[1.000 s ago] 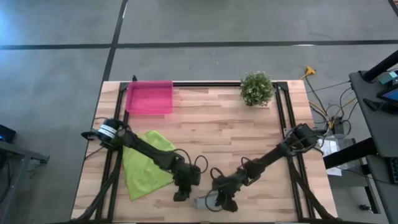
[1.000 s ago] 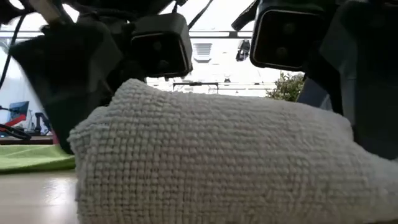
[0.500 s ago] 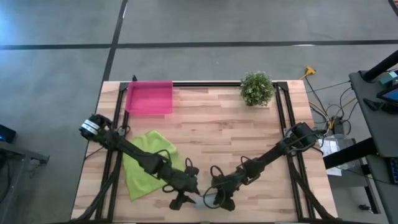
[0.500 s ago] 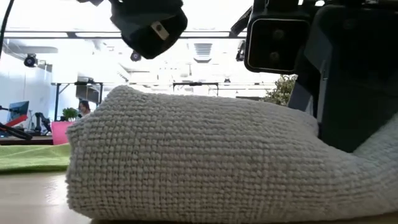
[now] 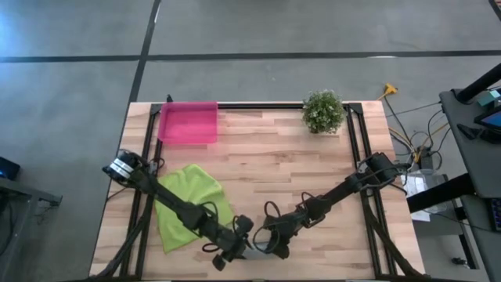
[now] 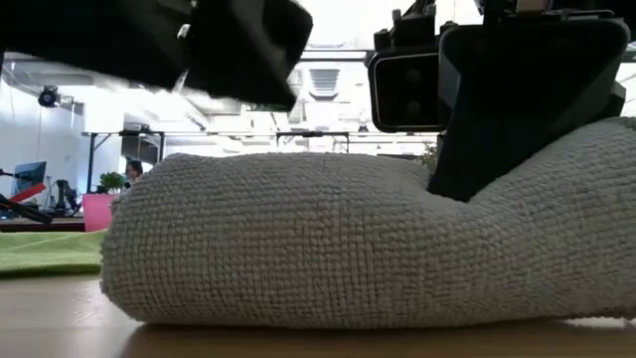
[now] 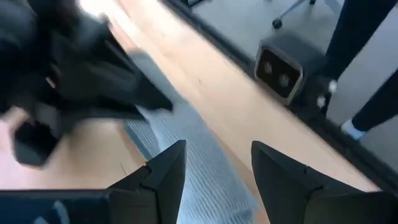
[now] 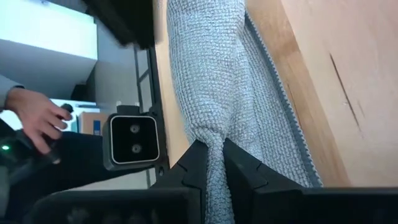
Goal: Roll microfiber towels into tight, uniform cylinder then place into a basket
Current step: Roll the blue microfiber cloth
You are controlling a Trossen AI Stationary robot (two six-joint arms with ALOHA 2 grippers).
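The grey towel [image 5: 249, 252] lies rolled up near the table's near edge and fills the low view [image 6: 298, 239]. My right gripper [image 5: 264, 247] is shut on its right end [image 8: 212, 155]. My left gripper [image 5: 228, 254] is open and hovers just above the roll's left part [image 7: 217, 146]; in the low view [image 6: 229, 50] it shows clear of the cloth. The lime green towel [image 5: 188, 205] lies flat and partly creased at the left. The pink tray [image 5: 188, 121] stands at the far left. My right gripper pinches a bunched part of the grey roll [image 8: 211, 140] between its two fingers, several layers gathered together. In the low view the fingers [image 6: 487, 149] come down on it from above. The roll's right end [image 6: 586, 199] is raised; its left part [image 6: 199, 268] rests on the table.
A loose hemmed edge of the grey towel [image 8: 283, 130] lies flat beside the roll. A small potted plant [image 5: 322, 110] stands at the far right. Bare wood [image 5: 282, 168] lies in the table's middle. A person's hand [image 8: 37, 115] shows beyond the near edge.
My left gripper has risen off the grey roll and gone toward the table's near edge and right, ending above the roll. My right gripper has shifted a little left and up. The roll's right end has lifted, while its left part stays on the table.
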